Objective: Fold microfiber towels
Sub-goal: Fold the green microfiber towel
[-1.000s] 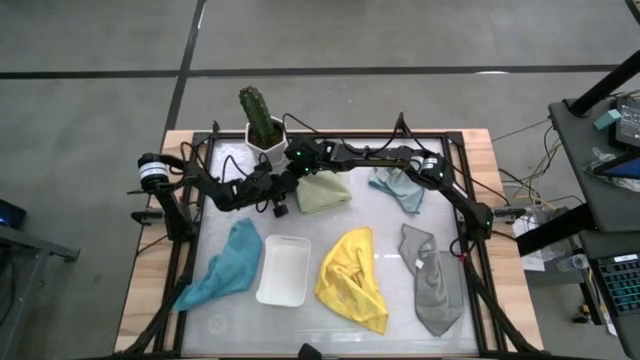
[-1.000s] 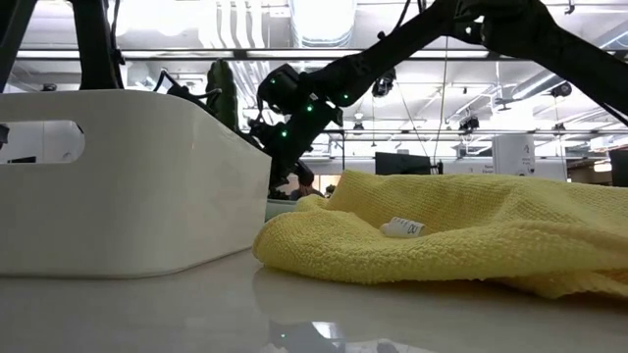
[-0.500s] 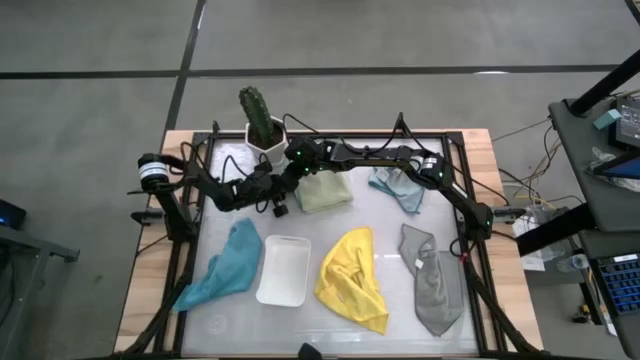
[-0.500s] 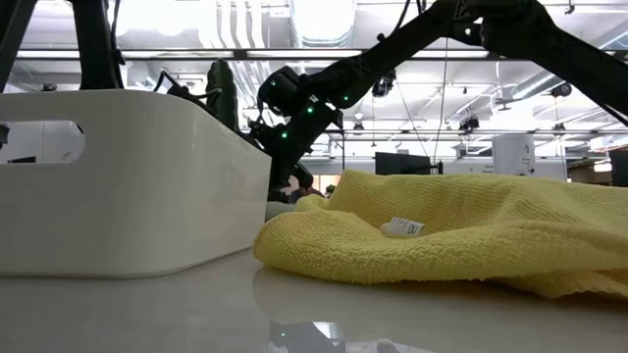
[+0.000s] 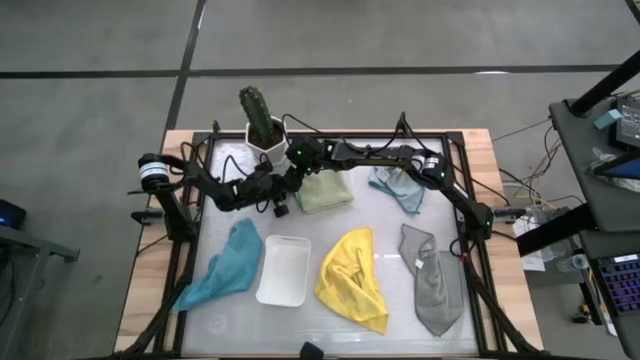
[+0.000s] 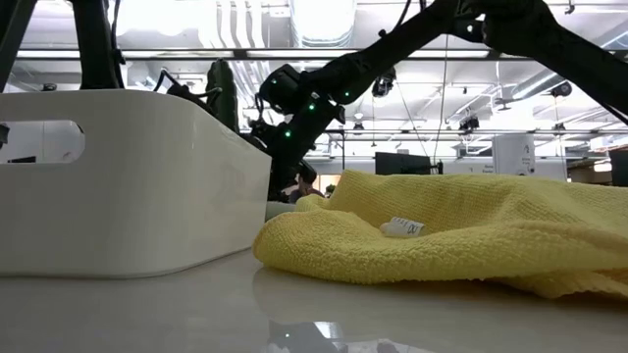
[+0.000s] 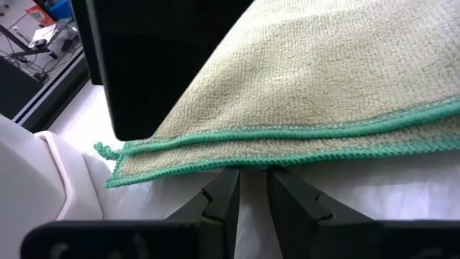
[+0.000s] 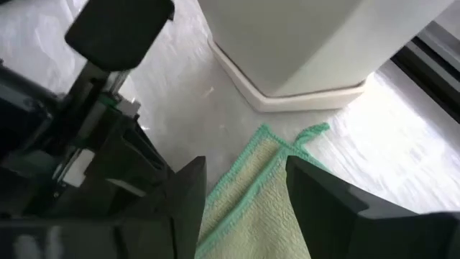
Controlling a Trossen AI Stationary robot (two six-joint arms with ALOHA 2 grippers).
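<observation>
Step in hand: the pale green towel (image 5: pixel 325 190) was judged to be mid-fold, with a doubled layer already laid over itself near the back of the table, just in front of the white pot (image 8: pixel 309 43) holding the cactus (image 5: pixel 257 112).
Right gripper (image 8: pixel 241 191): its fingers were seen parted, one to each side of the towel's green-stitched corner, with nothing pinched between them; a release of that corner was inferred.
Left gripper (image 7: pixel 248 194): it was held low at the towel's near edge, its fingers drawn close with only a narrow gap; the cloth was seen just beyond the tips, and no grip on it could be made out.
Next move: a lift clear by the right gripper was thought to be needed, then a fresh pinch on an edge for a further fold.
Towel's look: two stacked layers with teal hems nearly aligned, the nap flat, one small corner tab sticking out.
Other towels: the teal (image 5: pixel 228 265), yellow (image 5: pixel 352 278), grey (image 5: pixel 432 280) and light blue (image 5: pixel 398 186) ones were lying crumpled and unfolded.
</observation>
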